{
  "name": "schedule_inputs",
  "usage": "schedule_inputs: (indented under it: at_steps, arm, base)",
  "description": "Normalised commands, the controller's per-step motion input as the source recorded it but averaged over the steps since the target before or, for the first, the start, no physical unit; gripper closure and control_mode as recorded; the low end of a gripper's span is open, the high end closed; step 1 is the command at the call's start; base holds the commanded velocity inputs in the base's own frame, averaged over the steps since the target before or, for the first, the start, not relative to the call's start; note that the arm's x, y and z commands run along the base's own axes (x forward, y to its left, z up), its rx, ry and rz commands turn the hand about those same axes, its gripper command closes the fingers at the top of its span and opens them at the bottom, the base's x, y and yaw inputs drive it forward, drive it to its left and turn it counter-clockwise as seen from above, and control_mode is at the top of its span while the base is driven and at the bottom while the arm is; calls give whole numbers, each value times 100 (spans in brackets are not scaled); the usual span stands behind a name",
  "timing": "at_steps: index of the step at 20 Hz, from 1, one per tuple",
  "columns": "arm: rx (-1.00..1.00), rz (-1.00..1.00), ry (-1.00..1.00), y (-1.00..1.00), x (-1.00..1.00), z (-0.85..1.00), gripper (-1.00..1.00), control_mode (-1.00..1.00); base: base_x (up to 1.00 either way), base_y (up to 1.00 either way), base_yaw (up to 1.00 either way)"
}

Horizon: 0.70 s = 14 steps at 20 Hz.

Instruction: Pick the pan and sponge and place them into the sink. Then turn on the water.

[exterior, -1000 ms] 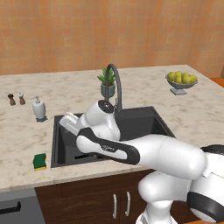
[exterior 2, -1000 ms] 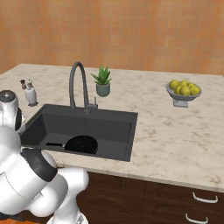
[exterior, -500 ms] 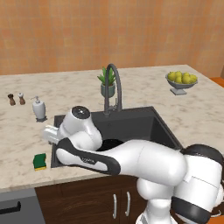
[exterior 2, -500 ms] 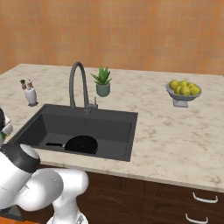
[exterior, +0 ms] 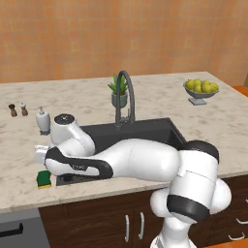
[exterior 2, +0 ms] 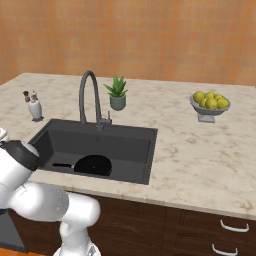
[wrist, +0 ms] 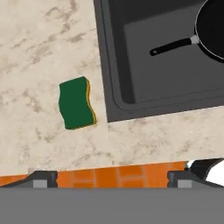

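- The sponge (wrist: 77,103) lies flat on the beige marble worktop (wrist: 39,52), left of centre in the hand view, green face up with a thin yellow edge showing along its right side.
- It sits just beside the sink (wrist: 131,65), near that basin's lower left corner in the hand view, apart from the rim.
- In the left base view the sponge (exterior: 44,179) shows at the lower left, on the front strip of worktop, partly tucked under the white arm.
- The pan (wrist: 212,30) already rests on the sink floor at the upper right of the hand view, its long thin handle pointing toward the left of the frame.
- In the right base view the pan (exterior 2: 93,165) lies at the front of the sink (exterior 2: 130,145), handle to the left.
- The hand (wrist: 111,178) has its two dark fingertips spread wide at the bottom of the hand view, with nothing between them.
- The faucet (exterior: 124,97) arches over the back of the sink in the left base view; a white soap dispenser (exterior: 42,119) stands on the worktop left of it.
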Motion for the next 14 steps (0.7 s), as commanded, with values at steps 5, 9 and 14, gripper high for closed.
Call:
schedule_inputs:
  at_steps: [5,9,14]
  arm:
    - [-13,8,1,27,35,-41,-100,-100]
    - [-2,11,0,34,49,-39,-100,-100]
    - [-6,10,0,46,39,-26,-100,-100]
  base:
    - [0,0,0]
    - [0,0,0]
    - [0,0,0]
